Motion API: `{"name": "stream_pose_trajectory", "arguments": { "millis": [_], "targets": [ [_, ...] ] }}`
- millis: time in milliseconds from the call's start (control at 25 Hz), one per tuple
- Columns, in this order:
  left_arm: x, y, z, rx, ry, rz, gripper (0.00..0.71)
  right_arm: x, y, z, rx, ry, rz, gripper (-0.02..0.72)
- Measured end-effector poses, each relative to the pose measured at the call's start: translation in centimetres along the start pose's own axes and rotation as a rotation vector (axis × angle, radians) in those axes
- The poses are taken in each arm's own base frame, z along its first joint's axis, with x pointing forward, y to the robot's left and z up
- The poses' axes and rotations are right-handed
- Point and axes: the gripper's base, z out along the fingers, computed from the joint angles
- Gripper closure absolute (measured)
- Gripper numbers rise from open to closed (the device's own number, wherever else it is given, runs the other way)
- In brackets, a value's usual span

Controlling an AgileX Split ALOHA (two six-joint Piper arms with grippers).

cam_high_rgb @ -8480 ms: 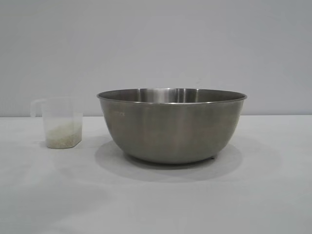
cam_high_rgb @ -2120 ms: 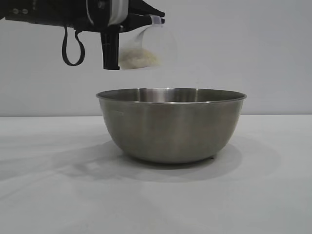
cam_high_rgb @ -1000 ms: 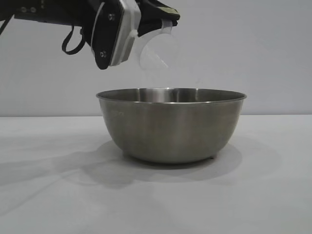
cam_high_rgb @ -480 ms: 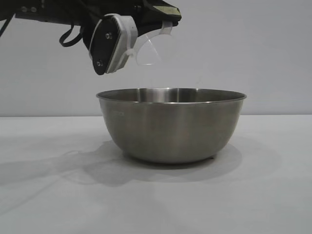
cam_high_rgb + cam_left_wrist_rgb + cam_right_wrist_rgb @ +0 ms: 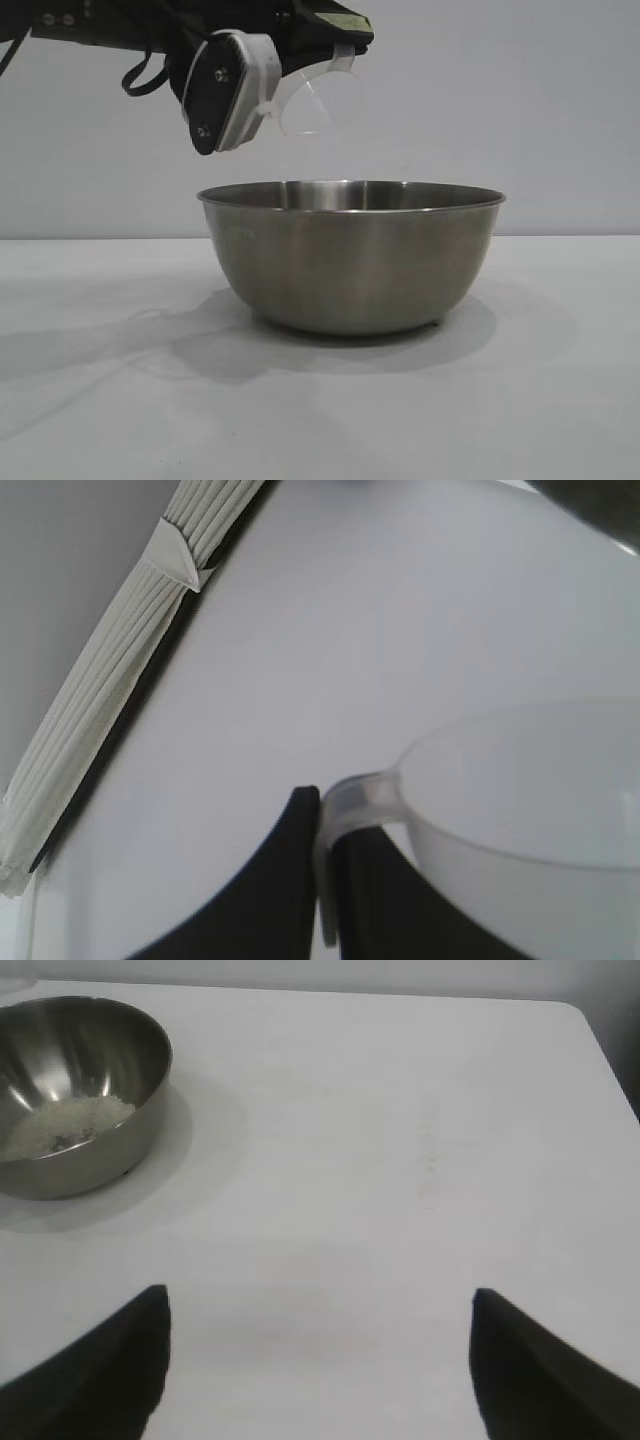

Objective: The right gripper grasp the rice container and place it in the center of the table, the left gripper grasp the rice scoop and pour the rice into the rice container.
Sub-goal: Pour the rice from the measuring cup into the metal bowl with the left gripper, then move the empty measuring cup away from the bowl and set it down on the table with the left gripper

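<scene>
The rice container (image 5: 350, 260), a wide steel bowl, stands on the white table in the middle of the exterior view. Above its left rim my left gripper (image 5: 335, 30) is shut on the loop handle of the rice scoop (image 5: 320, 100), which is tipped mouth-down toward the bowl and looks empty. In the left wrist view the handle (image 5: 350, 800) is pinched between the black fingers (image 5: 290, 880), and the cup body (image 5: 530, 810) lies beside them. White rice (image 5: 60, 1125) lies inside the bowl (image 5: 120, 1070). My right gripper (image 5: 315, 1305) is open over bare table, well away from the bowl.
A pleated grey-white strip (image 5: 130, 670) runs along the table's side in the left wrist view. The table's rounded far corner (image 5: 590, 1020) shows in the right wrist view. A plain grey wall (image 5: 520, 110) stands behind the bowl.
The left wrist rolled a little further over the last second, tipping the scoop more. Rice seen in the scoop two seconds ago is no longer in it. The bowl has not moved.
</scene>
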Motion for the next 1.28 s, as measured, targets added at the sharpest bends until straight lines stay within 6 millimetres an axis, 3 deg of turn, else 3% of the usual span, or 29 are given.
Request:
{"name": "stream_pose_trajectory", "arguments": {
  "millis": [400, 640, 920, 1080, 1280],
  "targets": [
    [3.1, -0.6, -0.6, -0.096, 0.361, -0.898, 0.710, 0.0, 0.0, 0.0, 0.000, 0.000, 0.000, 0.155],
    [5.5, -1.9, -2.1, -0.292, 0.699, -1.380, 0.710, 0.0, 0.0, 0.0, 0.000, 0.000, 0.000, 0.155],
    [6.5, -3.9, -5.1, -0.529, 1.095, -1.668, 0.710, 0.0, 0.0, 0.0, 0.000, 0.000, 0.000, 0.155],
    [6.0, -5.0, -6.0, -0.562, 1.184, -1.726, 0.710, 0.0, 0.0, 0.0, 0.000, 0.000, 0.000, 0.155],
    [4.5, -8.1, -7.8, -0.547, 1.255, -1.832, 0.710, 0.0, 0.0, 0.0, 0.000, 0.000, 0.000, 0.155]
  ]
}}
